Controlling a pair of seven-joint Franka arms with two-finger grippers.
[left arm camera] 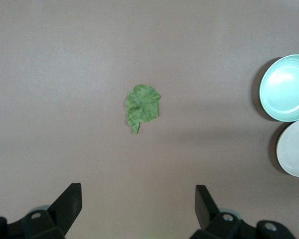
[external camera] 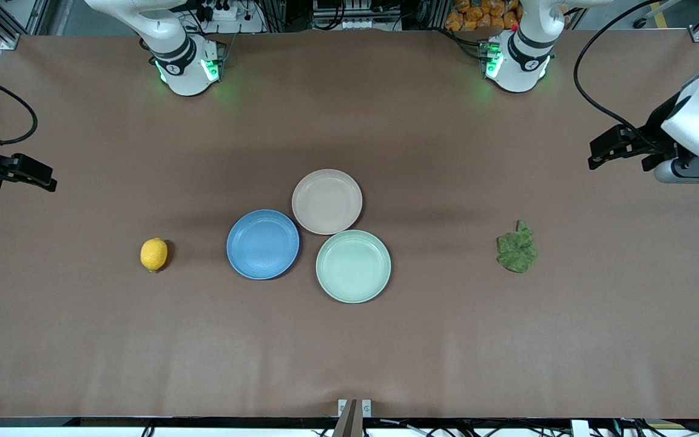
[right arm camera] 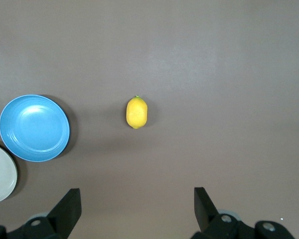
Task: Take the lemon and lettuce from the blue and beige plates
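The lemon [external camera: 154, 254] lies on the bare table beside the blue plate [external camera: 263, 244], toward the right arm's end; it also shows in the right wrist view [right arm camera: 137, 112]. The lettuce [external camera: 517, 247] lies on the bare table toward the left arm's end, apart from the plates; it also shows in the left wrist view [left arm camera: 142, 105]. The blue plate and the beige plate [external camera: 327, 201] hold nothing. My left gripper [external camera: 596, 159] is open and empty over the table's left-arm end. My right gripper [external camera: 49, 182] is open and empty over the right-arm end.
A pale mint-green plate [external camera: 353, 266], holding nothing, touches the beige plate and lies nearest the front camera. The brown table [external camera: 349, 352] is bare around the three plates. The arm bases stand along the table's edge farthest from the front camera.
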